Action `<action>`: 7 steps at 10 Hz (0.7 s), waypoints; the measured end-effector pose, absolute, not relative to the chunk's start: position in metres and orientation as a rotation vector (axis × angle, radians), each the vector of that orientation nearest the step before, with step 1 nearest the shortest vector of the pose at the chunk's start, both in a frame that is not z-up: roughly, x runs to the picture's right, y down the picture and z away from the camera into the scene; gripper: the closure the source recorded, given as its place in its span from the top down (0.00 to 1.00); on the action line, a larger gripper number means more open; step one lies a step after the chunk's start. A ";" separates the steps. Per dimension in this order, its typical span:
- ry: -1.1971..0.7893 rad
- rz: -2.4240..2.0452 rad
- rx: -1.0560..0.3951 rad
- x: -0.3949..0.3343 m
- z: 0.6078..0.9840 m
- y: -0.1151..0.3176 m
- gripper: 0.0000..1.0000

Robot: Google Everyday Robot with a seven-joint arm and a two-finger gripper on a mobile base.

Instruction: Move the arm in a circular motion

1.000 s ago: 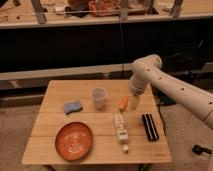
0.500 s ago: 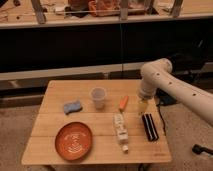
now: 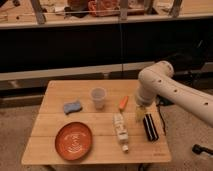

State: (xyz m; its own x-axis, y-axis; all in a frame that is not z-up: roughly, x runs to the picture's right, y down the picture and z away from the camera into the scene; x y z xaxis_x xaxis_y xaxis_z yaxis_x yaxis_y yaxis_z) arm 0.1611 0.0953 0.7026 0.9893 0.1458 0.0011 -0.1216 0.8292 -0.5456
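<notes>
The arm (image 3: 165, 87) reaches in from the right over the bench's (image 3: 60, 90) right side. Its joint sits lower than half a second ago. The yellowish end effector (image 3: 140, 113) has moved slightly toward the near edge, now hanging just beside the black box (image 3: 150, 127) and below the carrot (image 3: 123, 103). I cannot tell whether it is open or closed. The cup (image 3: 98, 98), sponge (image 3: 73, 106), plate (image 3: 74, 141) and white bottle (image 3: 120, 131) have not moved.
</notes>
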 end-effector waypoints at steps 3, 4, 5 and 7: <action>-0.070 0.159 -0.591 0.133 0.687 0.106 0.80; -0.079 0.157 -0.591 0.127 0.684 0.107 0.80; -0.095 0.138 -0.590 0.111 0.683 0.105 0.80; -0.123 0.085 -0.579 0.076 0.682 0.093 0.80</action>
